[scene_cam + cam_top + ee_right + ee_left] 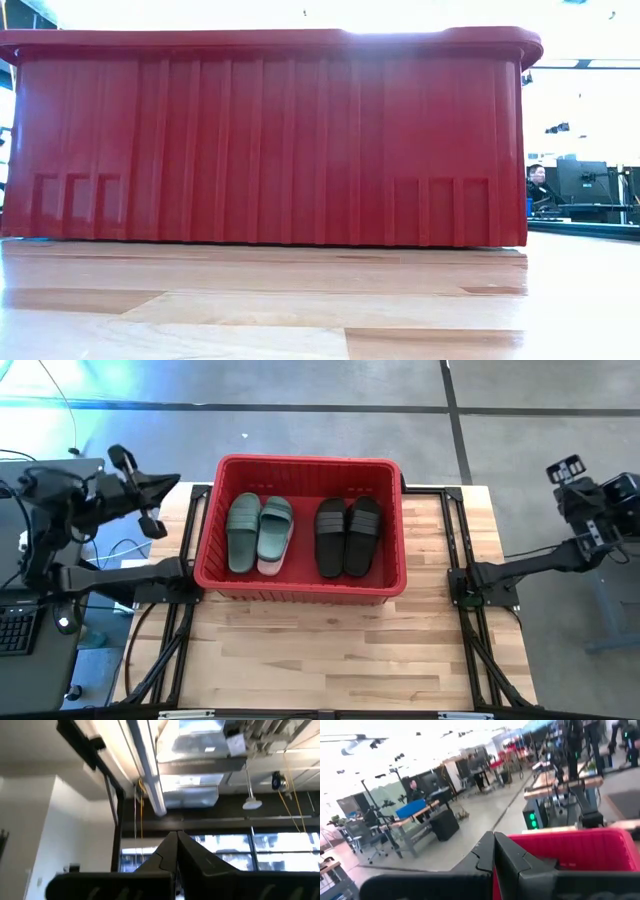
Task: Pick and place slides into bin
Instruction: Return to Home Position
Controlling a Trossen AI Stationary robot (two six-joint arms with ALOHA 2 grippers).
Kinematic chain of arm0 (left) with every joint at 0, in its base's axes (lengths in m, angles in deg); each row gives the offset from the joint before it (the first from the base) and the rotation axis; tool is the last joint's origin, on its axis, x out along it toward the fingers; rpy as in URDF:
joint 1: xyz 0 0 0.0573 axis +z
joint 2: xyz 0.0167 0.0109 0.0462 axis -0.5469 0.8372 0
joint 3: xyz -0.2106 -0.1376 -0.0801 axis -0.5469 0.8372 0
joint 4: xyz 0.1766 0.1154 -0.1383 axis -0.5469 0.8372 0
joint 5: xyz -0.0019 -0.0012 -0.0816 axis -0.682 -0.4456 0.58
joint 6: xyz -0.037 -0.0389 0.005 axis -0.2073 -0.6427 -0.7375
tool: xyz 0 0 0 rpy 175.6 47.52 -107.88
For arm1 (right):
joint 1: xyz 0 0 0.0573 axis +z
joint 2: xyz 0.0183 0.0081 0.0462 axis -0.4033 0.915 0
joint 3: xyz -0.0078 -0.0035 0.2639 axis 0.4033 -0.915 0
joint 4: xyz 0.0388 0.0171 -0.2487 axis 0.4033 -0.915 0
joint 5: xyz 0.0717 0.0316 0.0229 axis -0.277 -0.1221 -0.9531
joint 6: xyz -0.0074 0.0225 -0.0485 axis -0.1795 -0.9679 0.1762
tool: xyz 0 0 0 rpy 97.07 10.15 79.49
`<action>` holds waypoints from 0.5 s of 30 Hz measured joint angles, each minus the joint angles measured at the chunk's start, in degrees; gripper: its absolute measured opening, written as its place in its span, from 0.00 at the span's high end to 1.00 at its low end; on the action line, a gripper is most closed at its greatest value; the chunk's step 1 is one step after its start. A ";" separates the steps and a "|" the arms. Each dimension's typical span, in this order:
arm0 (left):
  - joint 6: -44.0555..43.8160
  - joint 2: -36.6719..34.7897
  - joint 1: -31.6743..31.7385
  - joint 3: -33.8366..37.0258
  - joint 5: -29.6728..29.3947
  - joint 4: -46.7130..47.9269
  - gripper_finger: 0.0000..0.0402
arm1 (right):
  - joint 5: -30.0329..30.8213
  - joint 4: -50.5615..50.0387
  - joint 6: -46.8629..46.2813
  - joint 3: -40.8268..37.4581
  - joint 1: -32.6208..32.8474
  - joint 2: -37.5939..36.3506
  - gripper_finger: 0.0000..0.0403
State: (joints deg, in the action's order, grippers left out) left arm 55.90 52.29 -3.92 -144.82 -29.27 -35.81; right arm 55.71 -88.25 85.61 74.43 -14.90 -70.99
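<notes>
So basically everything sits in the bin [310, 461] at this point. The red tub is at the far-middle of the table [330, 650], and the overhead view shows no slides on the bare wood around it.

What matters for the next bit is that the left gripper [494, 840] is the closer one. It hangs just off the table's left edge, its tip aimed at the bin's left wall, near it but not touching. Its fingers are pressed together with nothing between them. The right gripper [176, 840] is well off past the table's right side, pointing up at the ceiling, fingers also together and empty.

Inside the bin, the slides all lie with their long axes running front to back, side by side. The sage green pair [243, 532] is on the left. A bit of pale pink slide [268, 567] pokes out under the inner green one. The black pair [346, 536] is on the right, straps up. Whether more black ones are buried underneath can't be told.

Looks like no grab is left, so the left arm only has to pull away from the bin wall without clipping the rim.
</notes>
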 joint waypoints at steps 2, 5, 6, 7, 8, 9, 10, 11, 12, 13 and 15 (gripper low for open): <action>-0.87 -3.68 0.00 4.21 0.00 -2.87 1.00 | 0.03 4.29 -1.29 -4.64 0.00 -3.17 1.00; -2.24 -8.80 0.00 9.55 -0.01 -5.82 1.00 | 0.04 9.18 -3.70 -10.77 0.00 -7.80 1.00; -2.65 -10.33 0.00 11.16 -0.10 -6.03 1.00 | 0.07 10.53 -4.52 -12.78 0.00 -9.32 1.00; -3.07 -11.76 0.00 12.58 -0.54 -5.97 1.00 | 0.15 11.97 -5.31 -14.70 0.00 -10.72 1.00; -3.45 -13.20 0.00 13.68 -0.91 -6.01 1.00 | 0.45 13.28 -5.77 -16.57 0.00 -12.15 1.00; -3.97 -14.77 0.00 14.84 -1.13 -6.05 1.00 | 1.08 14.21 -6.22 -18.42 0.00 -13.76 1.00; -4.53 -16.34 0.00 15.85 -1.45 -6.01 1.00 | 1.72 15.16 -6.91 -20.08 0.00 -15.33 1.00; -5.01 -17.68 0.00 16.71 -1.54 -6.16 1.00 | 2.14 16.26 -7.14 -21.76 0.00 -16.82 1.00; -5.37 -19.03 0.00 17.52 -1.65 -6.20 1.00 | 2.60 18.24 -7.29 -23.19 0.00 -16.91 1.00; -5.58 -20.32 0.00 18.21 -1.77 -6.03 1.00 | 2.61 19.52 -7.25 -24.16 -0.02 -16.79 1.00; -5.99 -23.05 0.00 19.28 -2.15 -5.97 1.00 | 1.22 20.24 -7.13 -24.69 -0.02 -16.31 1.00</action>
State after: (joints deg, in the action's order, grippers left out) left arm 49.90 29.24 -3.92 -125.54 -31.42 -41.78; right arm 56.94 -68.01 78.48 49.74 -14.92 -87.31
